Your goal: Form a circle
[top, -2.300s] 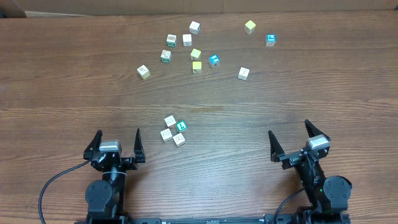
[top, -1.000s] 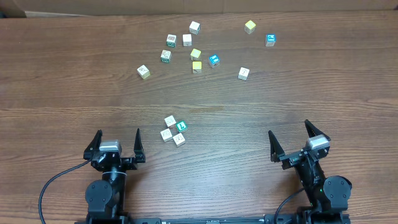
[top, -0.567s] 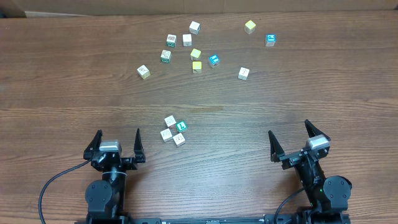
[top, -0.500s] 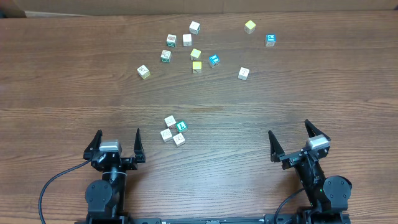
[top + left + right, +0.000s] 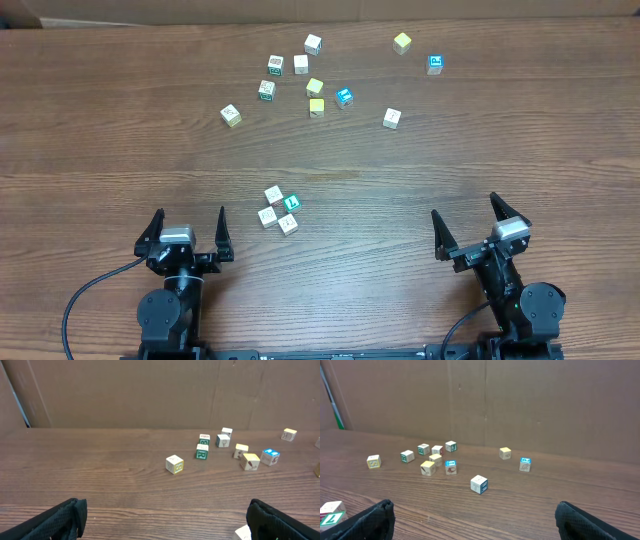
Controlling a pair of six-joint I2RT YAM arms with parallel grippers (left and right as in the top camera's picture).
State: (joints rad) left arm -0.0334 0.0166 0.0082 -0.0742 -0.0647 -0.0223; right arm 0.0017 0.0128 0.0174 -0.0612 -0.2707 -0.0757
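Observation:
The circle is a tight cluster of small whitish printed cubes, one with a green face, on the wood table just ahead of the two arms. My left gripper stands open at the near left, a short way left of the cluster, with nothing between its fingers. One cube of the cluster peeks out beside its right finger in the left wrist view. My right gripper stands open at the near right, far from the cluster. The cluster's edge shows at the lower left of the right wrist view.
Several loose cubes lie scattered at the far side: a white one at the left, yellow ones in the middle, blue ones and a white one to the right. A cardboard wall closes off the back.

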